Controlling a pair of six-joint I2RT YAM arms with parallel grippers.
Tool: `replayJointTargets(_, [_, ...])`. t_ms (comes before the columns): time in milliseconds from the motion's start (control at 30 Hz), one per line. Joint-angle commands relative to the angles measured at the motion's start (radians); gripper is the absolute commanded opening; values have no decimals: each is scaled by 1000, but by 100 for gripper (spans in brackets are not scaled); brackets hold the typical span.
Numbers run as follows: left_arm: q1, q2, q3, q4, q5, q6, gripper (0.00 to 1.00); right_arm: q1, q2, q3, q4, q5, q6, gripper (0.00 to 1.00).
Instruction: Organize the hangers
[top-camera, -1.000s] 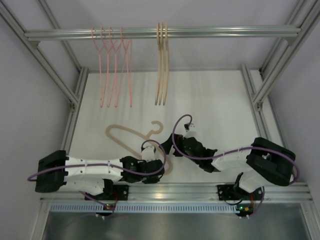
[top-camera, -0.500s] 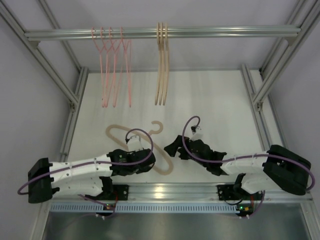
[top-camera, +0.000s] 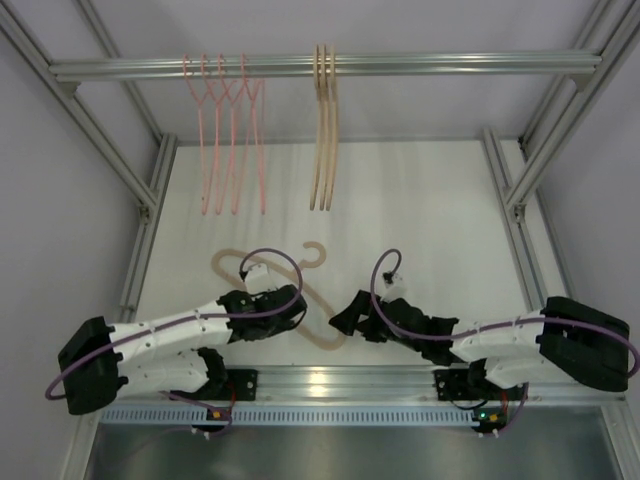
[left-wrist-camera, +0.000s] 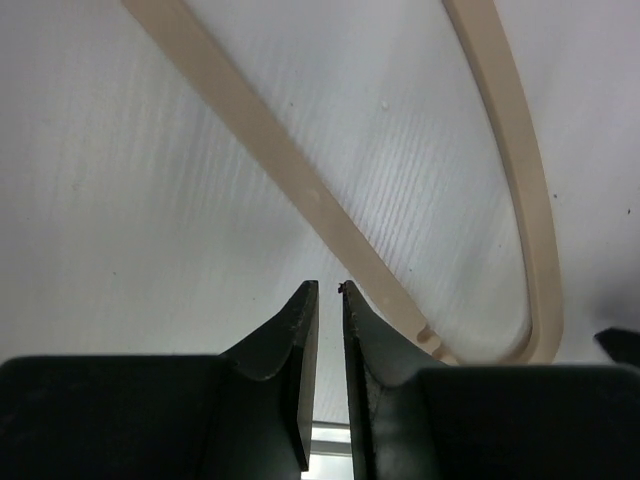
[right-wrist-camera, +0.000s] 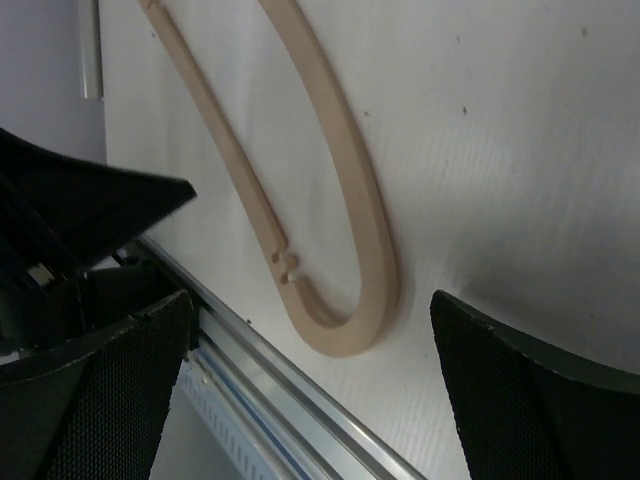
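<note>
Top external: a bunch of thin pink hangers (top-camera: 228, 140), wire-like and triangular, hooked on the grooved aluminium rail (top-camera: 450, 64) above the table's far edge, toward the far-left corner. Just to their right on the same rail, a tight set of thicker beige hangers (top-camera: 323, 130), smooth, rounded, seen edge-on. One more of the beige kind, the loose hanger (top-camera: 228, 262), flat on the table (top-camera: 430, 210) near the middle of the near edge. Hook toward the far edge, one rounded end toward the left edge, the other close to the near edge, between the two claws.

Left claw (top-camera: 297, 306) low over the loose hanger's straight bar. Left wrist view: black fingers (left-wrist-camera: 285, 350) pinched to a thin slit with nothing between them, tips just short of the bar; touching it or not, cannot tell.

Right claw (top-camera: 343, 318) just to the right of the near rounded end. Right wrist view: spread wide, pads (right-wrist-camera: 110, 390) with a fine mesh-like grain, the hanger's rounded end lying on the table between them, a small notch in its inner bar.

Table top white, matt, faintly ribbed, with a few dark specks. Silver aluminium frame (top-camera: 330, 380) along the edges, with slanting struts rising from the side edges to the rail. Plain pale grey walls (top-camera: 60, 200) on both sides.
</note>
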Motion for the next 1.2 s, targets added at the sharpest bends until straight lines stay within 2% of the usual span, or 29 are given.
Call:
replayJointTargets(0, [59,6,-17,51,-16,53,20,74,15,-61,77,45,158,99])
replayJointTargets(167, [116,20,-11,77,-25,93,20,183,28,-95,77,137,310,99])
replayJointTargets(367, [209,64,-11,130,4,151,20,278,126,-98,147,190,460,99])
replayJointTargets(533, [251,110,-9,165,36,202,18,333,300,-176,416,290,627,100])
replayJointTargets(600, [261,116,-15,183,55,215,18,348,391,-189,538,344,655,99])
replayJointTargets(733, [268,129,-17,194,75,235,17,355,509,-179,668,420,678,99])
replayJointTargets(867, [275,135,-15,197,93,257,16,356,517,-143,584,465,672,99])
replayJointTargets(1167, [289,175,-26,242,157,297,16,355,404,-70,240,533,629,98])
